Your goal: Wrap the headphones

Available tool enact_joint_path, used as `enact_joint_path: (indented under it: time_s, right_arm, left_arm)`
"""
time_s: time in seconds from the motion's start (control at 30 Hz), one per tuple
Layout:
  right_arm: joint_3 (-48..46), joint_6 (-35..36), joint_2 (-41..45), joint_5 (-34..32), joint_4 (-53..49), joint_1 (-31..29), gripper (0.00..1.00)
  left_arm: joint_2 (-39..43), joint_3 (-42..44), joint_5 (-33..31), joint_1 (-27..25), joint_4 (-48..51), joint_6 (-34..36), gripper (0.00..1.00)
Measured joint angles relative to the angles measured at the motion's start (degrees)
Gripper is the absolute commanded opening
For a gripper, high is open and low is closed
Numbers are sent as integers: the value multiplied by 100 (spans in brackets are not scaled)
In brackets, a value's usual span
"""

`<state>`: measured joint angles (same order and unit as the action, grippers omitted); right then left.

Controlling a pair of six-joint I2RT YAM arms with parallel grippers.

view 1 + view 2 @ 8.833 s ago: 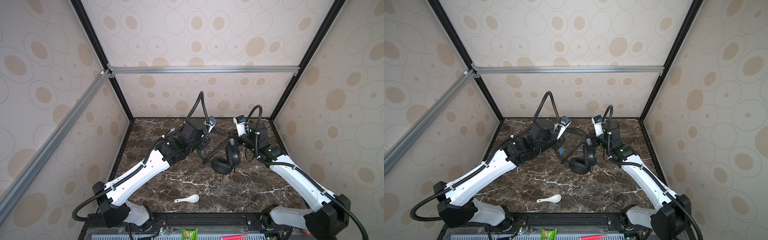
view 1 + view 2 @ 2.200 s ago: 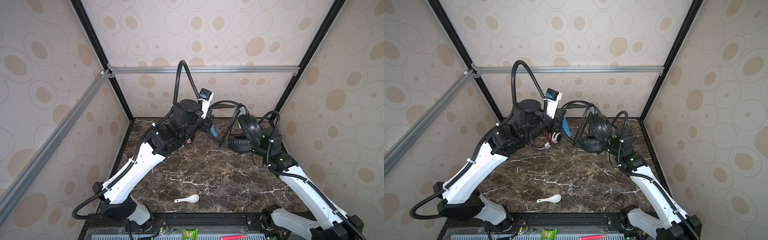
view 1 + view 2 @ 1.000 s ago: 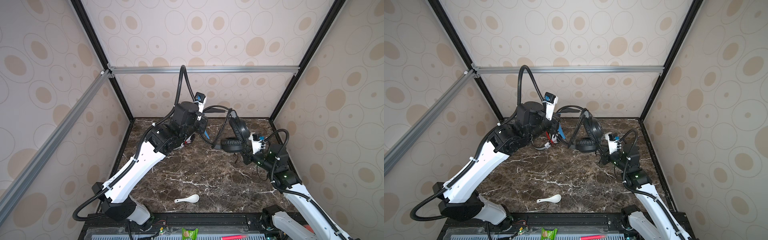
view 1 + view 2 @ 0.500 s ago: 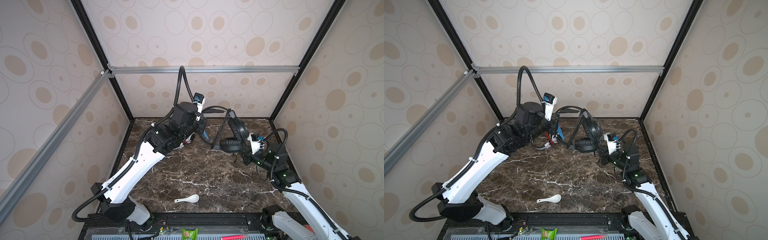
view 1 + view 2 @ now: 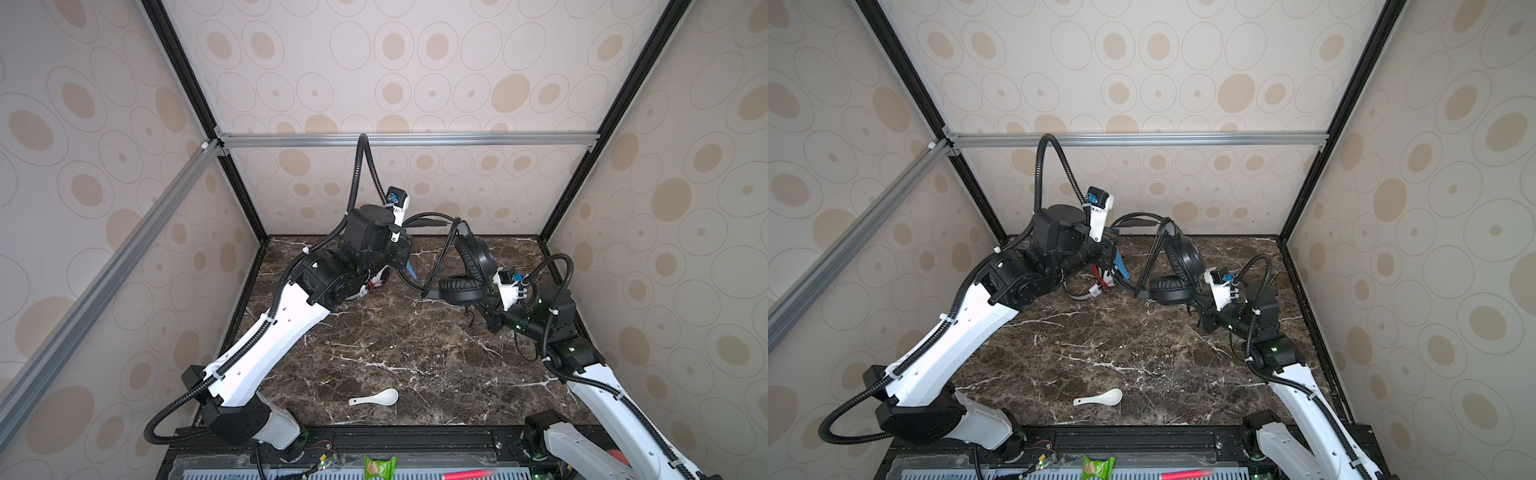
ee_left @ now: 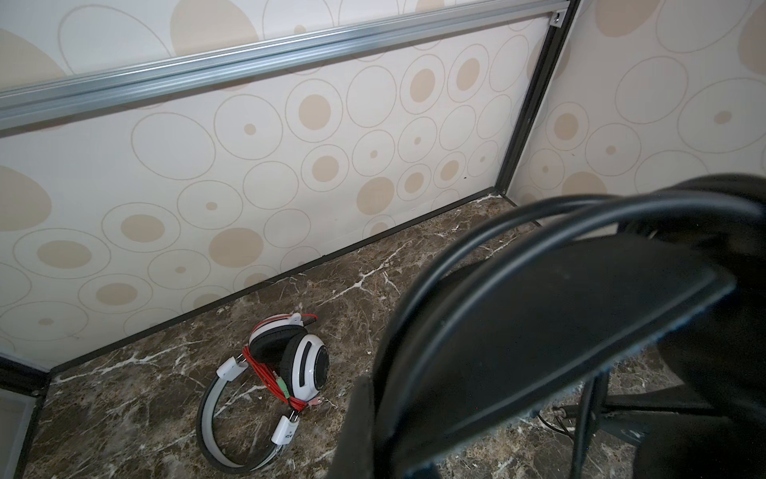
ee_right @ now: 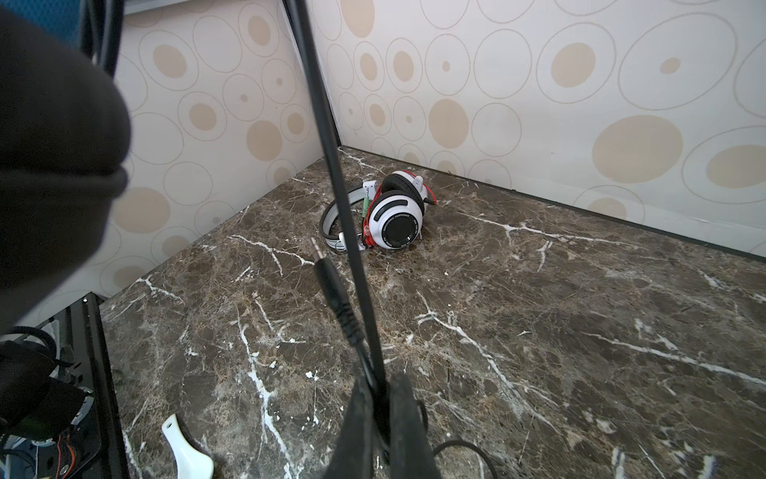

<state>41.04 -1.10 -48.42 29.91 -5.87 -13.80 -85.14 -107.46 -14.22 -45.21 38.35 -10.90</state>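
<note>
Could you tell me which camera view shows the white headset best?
The left wrist view: the white headset lies whole and unobstructed, red cord wound round it. The right wrist view shows it too, but the black cord crosses it. In both top views the left arm hides most of it.

Black headphones [image 5: 1183,259] hang between left arm [image 5: 967,324] and right arm [image 5: 1304,390].

The black headset [image 5: 478,259] has risen off the desk [image 5: 374,340]; the right pincer [image 5: 484,311] has withdrawn lower, gripping its cord [image 7: 331,166].

Print on the white headphones [image 7: 396,224] is unreadable.
</note>
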Motion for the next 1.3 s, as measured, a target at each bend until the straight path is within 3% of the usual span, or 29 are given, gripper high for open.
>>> enact_joint_path:
  time_s: [0.8,1.13,1.3]
  right_arm:
    - [-114,28,166,-190,-72,9,10]
    - [-291,-57,166,-249,-243,208,17]
    - [-326,-129,157,-149,-262,273,6]
  left_arm:
    - [195,306,155,188,13,-52,0]
    - [262,306,13,286,-328,-256,0]
    - [398,284,-42,313,-459,-323,0]
